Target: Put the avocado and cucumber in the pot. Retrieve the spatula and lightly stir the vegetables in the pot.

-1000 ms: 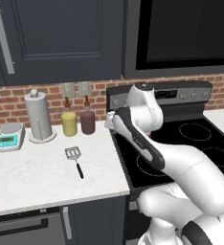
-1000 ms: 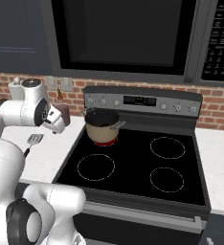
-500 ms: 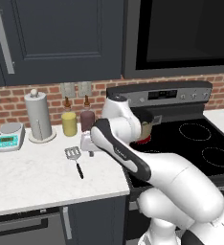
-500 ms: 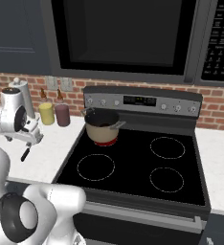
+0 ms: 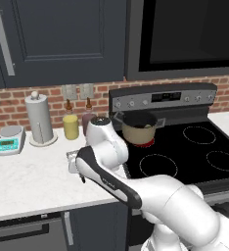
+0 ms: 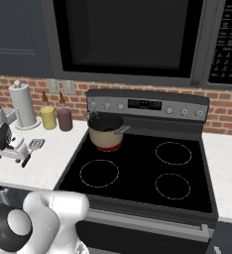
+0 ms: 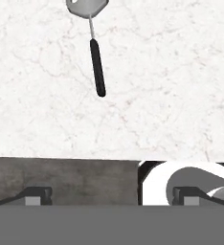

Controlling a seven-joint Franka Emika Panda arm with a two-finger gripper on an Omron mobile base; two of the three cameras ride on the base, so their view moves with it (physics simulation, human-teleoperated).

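Hand view: one spatula (image 7: pixel 95 52), one pincer (image 7: pixel 112 195).

Spatula (image 7: pixel 92 43) on counter (image 7: pixel 171 86), left of pot (image 6: pixel 106 130)

Rendered scene under even, diffuse light without strong cast shadows: the white marble bench (image 7: pixel 157 95) reads bright and sharp, upper cabinets (image 5: pixel 62 39) and microwave door (image 6: pixel 133 34) stay dim and matte, and both base views appear slightly soft.

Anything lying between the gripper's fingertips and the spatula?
No. In the hand view, bare white marble counter separates the open gripper from the spatula.
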